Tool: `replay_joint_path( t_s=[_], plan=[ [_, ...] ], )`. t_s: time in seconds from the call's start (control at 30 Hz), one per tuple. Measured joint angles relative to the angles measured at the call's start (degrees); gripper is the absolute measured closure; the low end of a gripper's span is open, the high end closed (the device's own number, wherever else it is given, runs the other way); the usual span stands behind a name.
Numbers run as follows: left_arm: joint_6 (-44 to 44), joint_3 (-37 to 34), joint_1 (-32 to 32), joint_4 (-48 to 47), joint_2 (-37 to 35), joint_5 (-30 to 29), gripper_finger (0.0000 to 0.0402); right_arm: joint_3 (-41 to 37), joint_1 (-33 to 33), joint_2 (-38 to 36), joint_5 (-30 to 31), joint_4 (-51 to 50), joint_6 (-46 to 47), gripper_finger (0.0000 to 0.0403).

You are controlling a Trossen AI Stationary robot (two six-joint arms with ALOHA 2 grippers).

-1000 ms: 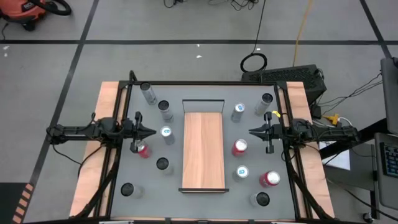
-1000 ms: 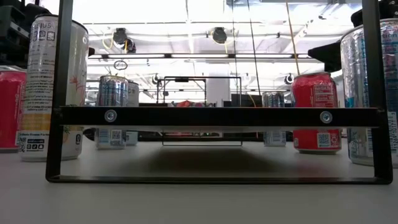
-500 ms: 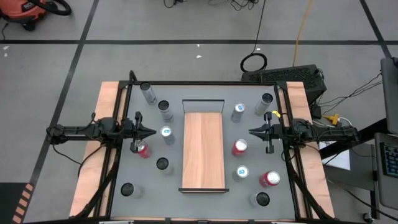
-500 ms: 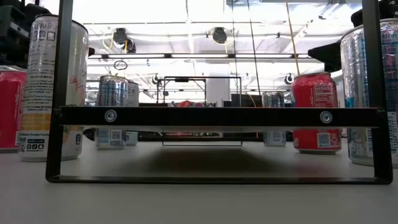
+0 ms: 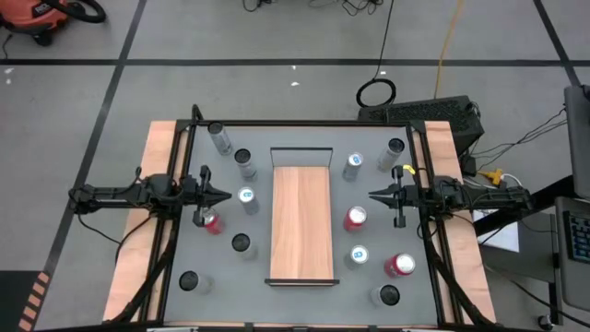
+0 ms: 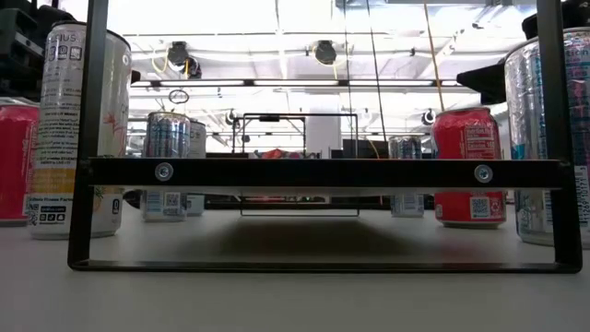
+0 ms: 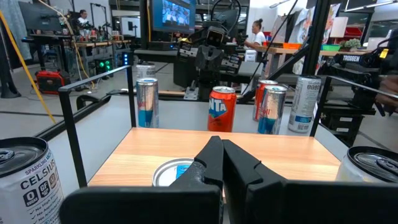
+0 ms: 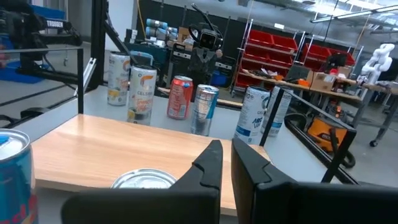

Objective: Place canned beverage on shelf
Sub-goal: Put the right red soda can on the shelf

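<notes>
The shelf (image 5: 300, 221), a long light-wood board with a black wire rail (image 5: 300, 152) at its far end, stands lengthwise in the middle of the grey table. No can is on it. Several beverage cans stand upright on the table to either side, among them a red can (image 5: 212, 221) and a blue-topped can (image 5: 247, 197) on the left, and a red can (image 5: 355, 218) on the right. My left gripper (image 5: 226, 195) hovers shut at the left side, pointing level toward the shelf. My right gripper (image 5: 371, 195) hovers shut at the right side, facing it. Neither holds anything.
A black frame (image 5: 194, 120) rims the table, with pale wood strips (image 5: 147, 203) outside it. The low view looks under the shelf's near end bar (image 6: 323, 172). Tall cans (image 6: 83, 129) stand near the front corners. Beyond the table are people and workshop benches (image 7: 255, 31).
</notes>
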Motion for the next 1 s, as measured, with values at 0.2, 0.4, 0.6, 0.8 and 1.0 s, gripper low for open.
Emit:
replay_joint_path(
  t_s=[0.2,0.4,0.6,0.8,1.0],
  plan=[
    [0.00,-0.01,0.01,0.01,0.01,-0.01,0.0402,5.88,0.01,4.02,0.02,0.23,4.77,0.0403],
    [-0.01,-0.02,0.00,0.03,-0.01,-0.02,0.0402,16.20,0.00,12.53,0.15,-5.69,10.94,0.0403],
    [0.00,-0.02,0.01,0.03,-0.01,-0.02,0.0402,29.87,0.00,22.43,0.17,-16.77,16.90,0.0403],
    [0.00,-0.01,0.00,0.07,-0.01,-0.02,0.0402,41.63,0.04,30.35,0.18,-25.39,20.00,0.0403],
    [-0.01,-0.02,0.02,0.06,-0.01,-0.03,0.0402,47.43,0.04,34.08,0.17,-31.35,20.23,0.0403]
  ],
)
